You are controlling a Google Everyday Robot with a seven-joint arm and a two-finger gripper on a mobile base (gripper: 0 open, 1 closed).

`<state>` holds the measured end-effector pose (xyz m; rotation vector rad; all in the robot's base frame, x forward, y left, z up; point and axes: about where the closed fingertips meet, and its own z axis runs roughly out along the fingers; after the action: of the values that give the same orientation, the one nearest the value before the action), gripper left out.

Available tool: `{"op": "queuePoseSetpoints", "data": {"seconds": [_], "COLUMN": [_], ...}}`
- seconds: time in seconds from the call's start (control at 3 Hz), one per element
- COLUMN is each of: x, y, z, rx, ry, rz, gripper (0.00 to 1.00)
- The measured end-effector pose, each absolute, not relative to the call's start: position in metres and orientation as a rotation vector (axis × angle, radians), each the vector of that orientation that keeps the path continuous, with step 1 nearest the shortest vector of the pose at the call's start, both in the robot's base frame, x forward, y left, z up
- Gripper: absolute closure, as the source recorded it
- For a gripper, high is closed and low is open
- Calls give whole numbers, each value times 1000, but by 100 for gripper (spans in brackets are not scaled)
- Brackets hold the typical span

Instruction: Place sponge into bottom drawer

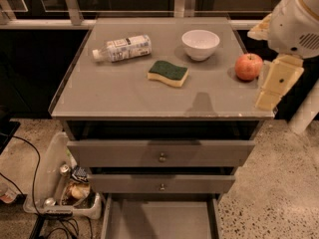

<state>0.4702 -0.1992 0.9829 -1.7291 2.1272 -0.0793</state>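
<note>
At the centre of the grey cabinet top [124, 96], the sponge [168, 72] lies flat, green side up, between a toppled plastic bottle [123, 48] at upper left and a white bowl [200, 44]. An apple [248, 66] sits near the right edge. The gripper [268, 99] hangs just off that edge (spread wide open), well apart from the sponge. The bottom drawer [159, 220] stands pulled out at the frame's lower edge.
</note>
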Motion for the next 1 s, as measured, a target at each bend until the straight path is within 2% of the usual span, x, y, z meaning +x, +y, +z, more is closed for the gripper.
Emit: {"op": "queuePoseSetpoints", "data": {"seconds": [0.67, 1.0], "x": [547, 547], "y": [-172, -172], "z": [967, 967], "rx": [-1679, -1679], "ry": [1936, 1936], "rz": [216, 216], "gripper": [0, 0]}}
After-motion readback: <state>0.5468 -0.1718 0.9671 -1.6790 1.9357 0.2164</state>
